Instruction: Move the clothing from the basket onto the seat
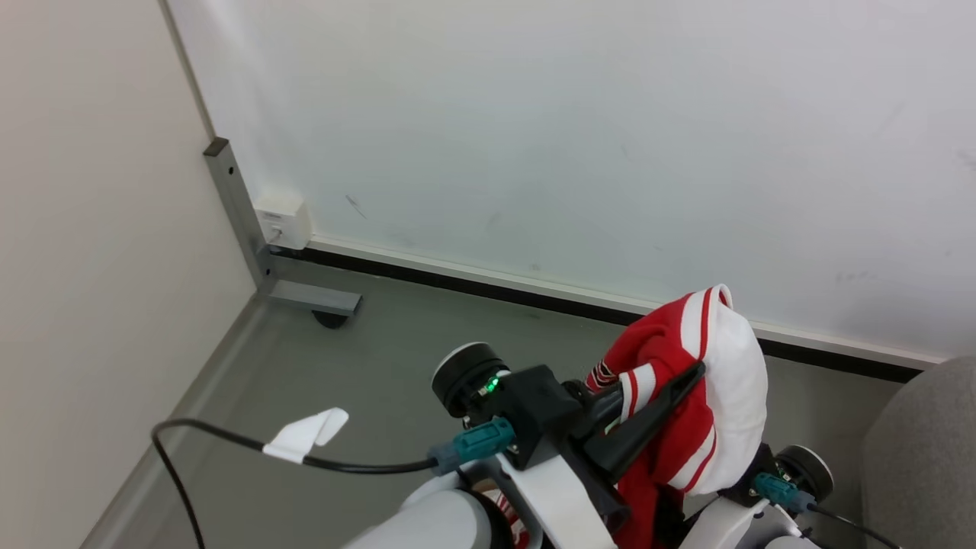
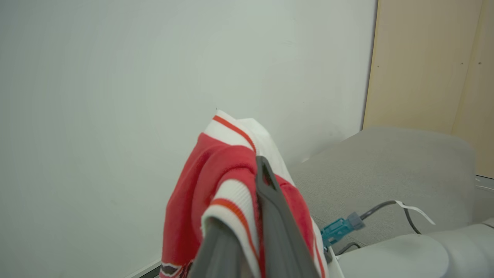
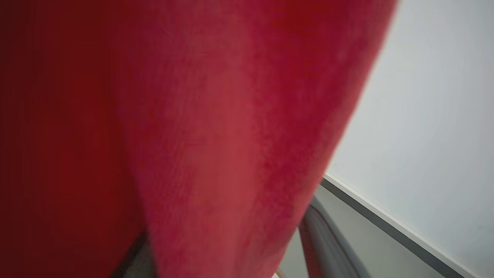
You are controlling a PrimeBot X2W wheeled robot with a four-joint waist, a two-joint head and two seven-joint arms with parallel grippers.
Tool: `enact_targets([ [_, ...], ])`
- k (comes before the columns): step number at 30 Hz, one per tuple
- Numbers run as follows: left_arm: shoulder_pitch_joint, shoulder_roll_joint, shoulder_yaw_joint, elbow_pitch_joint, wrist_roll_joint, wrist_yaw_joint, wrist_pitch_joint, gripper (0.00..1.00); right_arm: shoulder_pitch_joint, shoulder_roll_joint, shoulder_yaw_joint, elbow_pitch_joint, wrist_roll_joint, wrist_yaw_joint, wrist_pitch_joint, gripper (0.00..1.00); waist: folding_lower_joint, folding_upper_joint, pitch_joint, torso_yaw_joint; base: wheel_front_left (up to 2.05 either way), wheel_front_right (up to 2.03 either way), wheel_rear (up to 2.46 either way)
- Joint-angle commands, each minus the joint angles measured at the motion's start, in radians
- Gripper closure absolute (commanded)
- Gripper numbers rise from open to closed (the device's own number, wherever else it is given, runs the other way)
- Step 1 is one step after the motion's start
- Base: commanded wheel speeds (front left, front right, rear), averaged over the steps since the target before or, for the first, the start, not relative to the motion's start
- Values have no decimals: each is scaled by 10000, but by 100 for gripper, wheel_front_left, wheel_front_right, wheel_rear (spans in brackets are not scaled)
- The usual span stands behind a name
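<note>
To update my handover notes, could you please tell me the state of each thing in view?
jersey, lifted, hanging from the left gripper.
left gripper, shut on the jersey.
right gripper, open, red fabric draped across it.
seat, no clothing on the visible part.
wrist light, lit green.
</note>
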Motion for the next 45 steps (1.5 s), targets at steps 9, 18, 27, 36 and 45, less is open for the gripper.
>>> enact_targets([
  [9,175,116,25,-107,-264,54,73,100,-569,81,856,459,764,-21,-522,100,-1,0,-65,187,0,0,0],
  [18,341,370,284,62,-381,304,-64,100,-450,-76,659,134,1126,-21,-643,100,-1,0,36,-200,0,0,0],
  [27,649,615,423,379,-478,500,-142,100,361,-182,-737,-1189,1028,-21,-643,100,-1,0,163,-652,0,0,0],
  [36,824,646,417,518,-539,613,-289,0,710,-249,-2205,-2340,1088,-21,-643,100,-1,0,256,-1264,0,0,0],
  [45,912,546,146,562,-500,494,-475,0,873,-669,-3487,-3230,1058,-21,-644,100,-1,0,440,-2283,0,0,0],
])
